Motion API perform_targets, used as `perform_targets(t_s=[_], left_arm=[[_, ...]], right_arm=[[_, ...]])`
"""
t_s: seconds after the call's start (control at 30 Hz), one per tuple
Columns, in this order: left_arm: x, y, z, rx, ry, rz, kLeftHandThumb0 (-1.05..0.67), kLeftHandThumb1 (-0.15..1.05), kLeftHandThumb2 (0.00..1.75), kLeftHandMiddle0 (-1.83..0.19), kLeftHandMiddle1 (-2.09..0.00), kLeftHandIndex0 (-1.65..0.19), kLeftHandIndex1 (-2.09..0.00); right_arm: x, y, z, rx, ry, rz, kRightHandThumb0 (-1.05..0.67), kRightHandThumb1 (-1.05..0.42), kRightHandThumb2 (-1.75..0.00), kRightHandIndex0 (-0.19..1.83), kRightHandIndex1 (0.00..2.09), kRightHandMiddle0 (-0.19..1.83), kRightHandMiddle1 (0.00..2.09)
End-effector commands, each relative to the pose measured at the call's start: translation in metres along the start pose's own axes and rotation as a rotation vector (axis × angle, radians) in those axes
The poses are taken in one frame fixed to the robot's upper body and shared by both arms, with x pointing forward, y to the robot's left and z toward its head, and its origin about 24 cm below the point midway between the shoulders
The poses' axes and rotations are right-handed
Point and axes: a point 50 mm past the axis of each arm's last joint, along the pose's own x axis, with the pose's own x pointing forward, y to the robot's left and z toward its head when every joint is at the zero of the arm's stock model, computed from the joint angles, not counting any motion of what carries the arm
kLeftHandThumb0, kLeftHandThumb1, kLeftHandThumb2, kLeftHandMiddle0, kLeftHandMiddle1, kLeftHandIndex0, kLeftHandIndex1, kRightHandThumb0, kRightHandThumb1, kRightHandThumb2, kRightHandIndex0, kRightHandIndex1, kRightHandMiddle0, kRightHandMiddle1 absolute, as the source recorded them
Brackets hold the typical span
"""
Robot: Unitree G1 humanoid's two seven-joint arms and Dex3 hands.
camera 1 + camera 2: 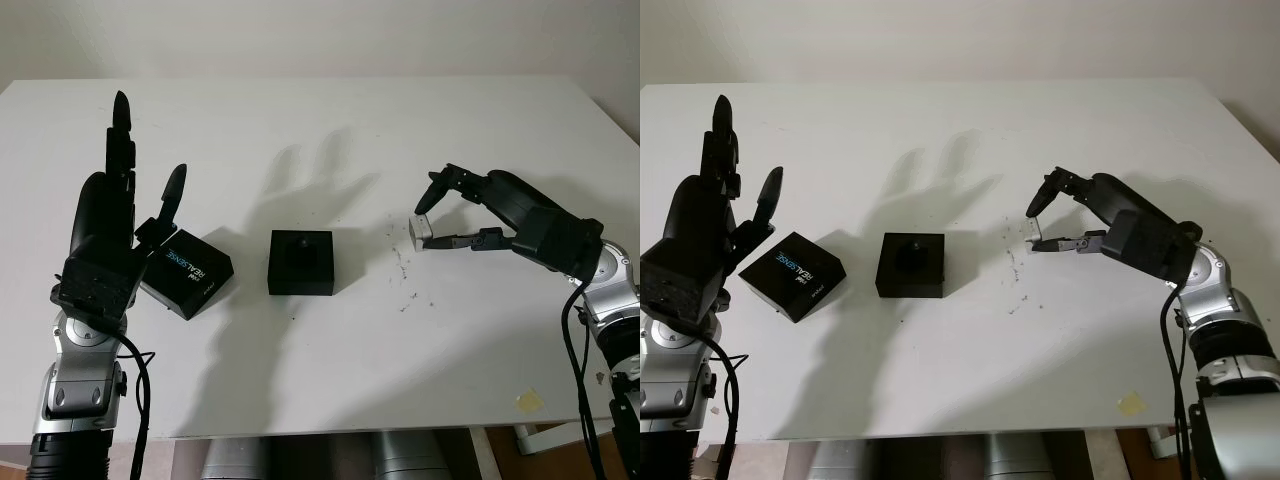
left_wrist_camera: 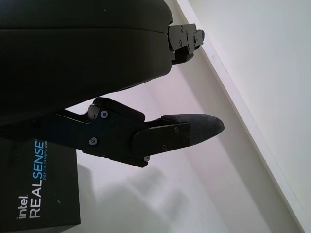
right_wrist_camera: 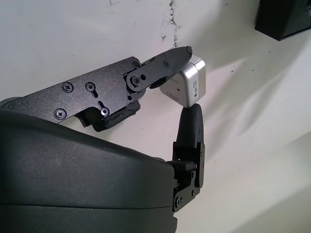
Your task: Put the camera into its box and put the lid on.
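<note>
Right hand (image 1: 440,215), at three o'clock on the white surface (image 1: 330,360), pinches the small silver box-shaped camera (image 1: 420,230) between fingertips, likely for carrying to the open black square box (image 1: 301,262) at centre. Black printed cardboard lid (image 1: 188,271) lies at nine o'clock beside the raised, open left hand (image 1: 118,215).
</note>
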Motion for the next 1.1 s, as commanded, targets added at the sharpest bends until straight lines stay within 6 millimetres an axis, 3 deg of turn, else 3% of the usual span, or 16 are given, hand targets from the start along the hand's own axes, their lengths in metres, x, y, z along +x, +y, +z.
perform_targets(t_s=[0.0,0.67,1.07], left_arm=[[-0.002,0.003,0.002,0.009,-0.006,0.003,-0.6,1.05,0.54,0.13,-0.05,0.16,-0.05],[-0.004,0.001,0.001,0.001,-0.006,0.01,-0.6,1.05,0.53,0.13,-0.05,0.16,-0.05],[-0.006,0.0,-0.001,-0.001,0.001,0.017,-0.6,1.05,0.53,0.13,-0.05,0.16,-0.05]], right_arm=[[0.003,-0.001,0.006,0.024,-0.038,-0.021,-0.44,-0.97,-0.05,0.2,0.05,0.25,1.58],[0.034,0.016,0.063,0.364,-0.265,-0.046,-0.47,-0.97,-0.06,0.19,0.04,0.27,1.6],[0.048,0.058,0.079,0.525,-0.311,-0.019,-0.52,-0.97,-0.06,0.2,0.05,0.28,1.62]])
